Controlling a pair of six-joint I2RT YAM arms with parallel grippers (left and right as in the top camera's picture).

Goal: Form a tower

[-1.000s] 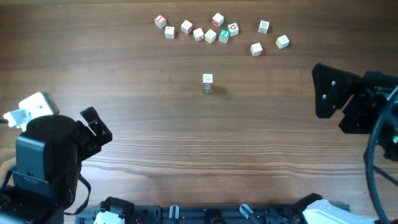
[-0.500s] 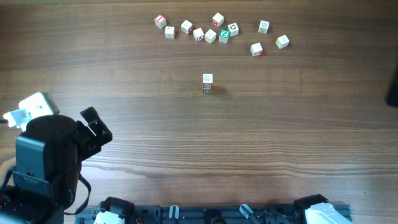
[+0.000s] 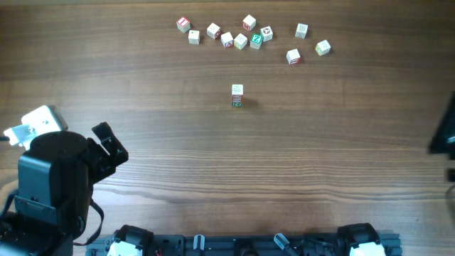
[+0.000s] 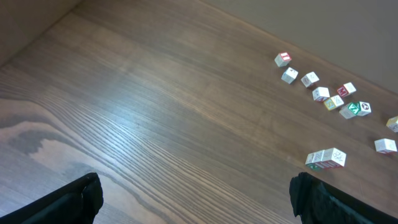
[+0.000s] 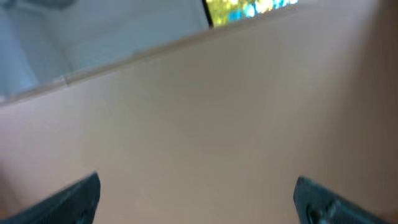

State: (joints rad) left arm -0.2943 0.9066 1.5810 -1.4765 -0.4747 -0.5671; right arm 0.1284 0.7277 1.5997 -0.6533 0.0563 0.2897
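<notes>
The tower stands alone in the middle of the counter, a narrow stack of tiny wooden letter cubes, apart from the loose cubes scattered beyond it. It looks light, hard and easily toppled, so I'd pinch squarely across two flat faces. The left tool and right tool both gape wide, holding nothing
</notes>
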